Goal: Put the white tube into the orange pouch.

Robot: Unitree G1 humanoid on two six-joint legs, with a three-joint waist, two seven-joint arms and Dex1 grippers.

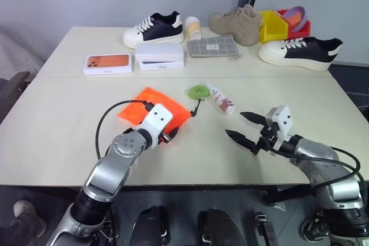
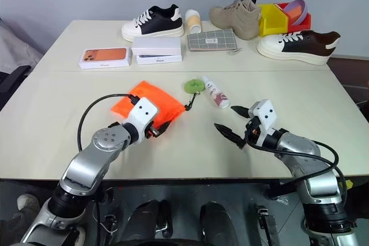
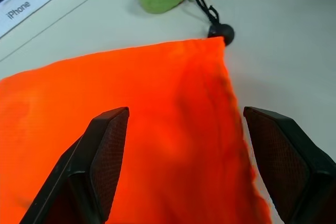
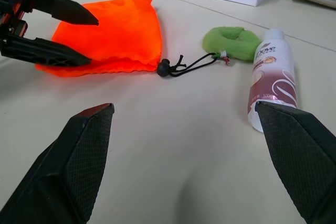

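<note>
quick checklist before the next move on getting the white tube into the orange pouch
1. White tube free to grab, lying on the table beside the green ring: ok.
2. Right gripper open and empty, short of the tube: ok.
3. Left gripper open over the orange pouch: ok.
4. Pouch gripped: not ok, fingers straddle it.
5. Pouch mouth open: not ok, it lies flat.
6. Cord clear of the tube: ok.

White tube [image 4: 273,80] beside orange pouch [image 4: 113,32]
</note>
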